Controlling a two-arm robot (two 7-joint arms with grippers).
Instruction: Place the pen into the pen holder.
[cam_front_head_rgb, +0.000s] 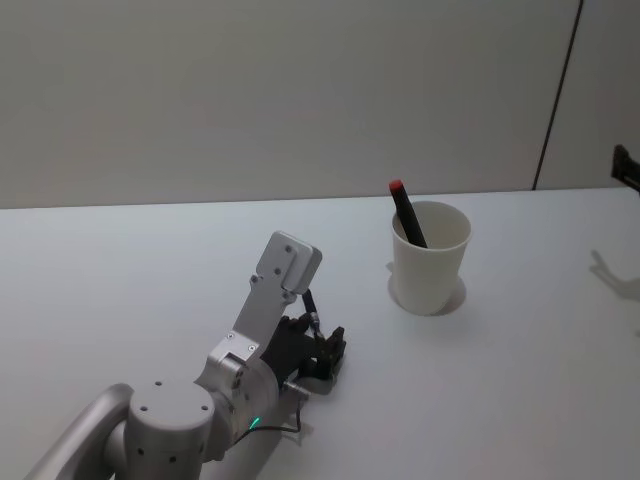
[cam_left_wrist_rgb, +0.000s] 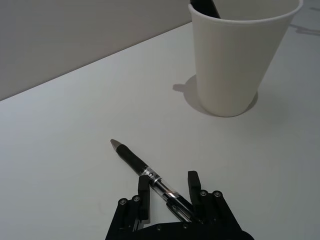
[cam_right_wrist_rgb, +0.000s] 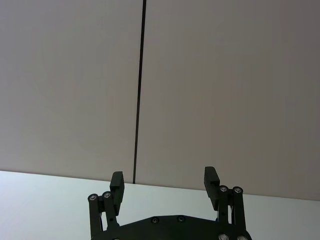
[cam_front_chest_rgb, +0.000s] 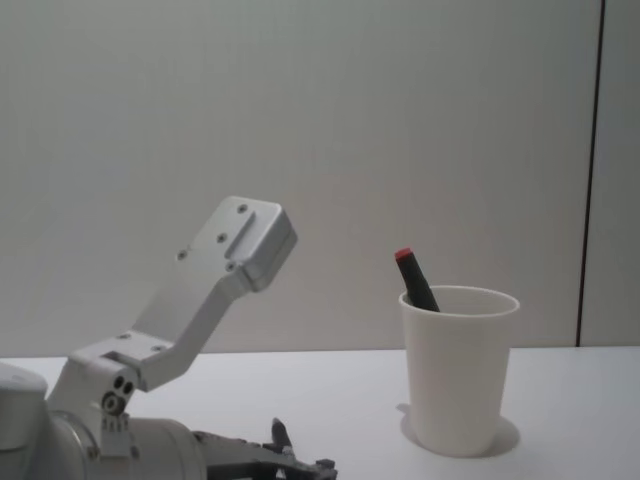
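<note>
The pen (cam_left_wrist_rgb: 145, 171), black with a clear barrel, lies flat on the white table (cam_left_wrist_rgb: 60, 150), its tip pointing away from my left gripper (cam_left_wrist_rgb: 168, 181). That gripper is open and low over the table, one finger on each side of the pen's rear end without closing on it. In the head view the pen (cam_front_head_rgb: 311, 306) sticks out beyond the left gripper (cam_front_head_rgb: 328, 358). The pen holder (cam_front_head_rgb: 430, 262), a white paper cup (cam_left_wrist_rgb: 235, 60), stands upright to the right and farther back. My right gripper (cam_right_wrist_rgb: 165, 182) is open in the air, facing the wall.
A black marker with a red cap (cam_front_head_rgb: 405, 212) leans inside the cup, also visible in the chest view (cam_front_chest_rgb: 414, 280). The wall runs close behind the table's far edge. A dark part (cam_front_head_rgb: 626, 168) shows at the right edge of the head view.
</note>
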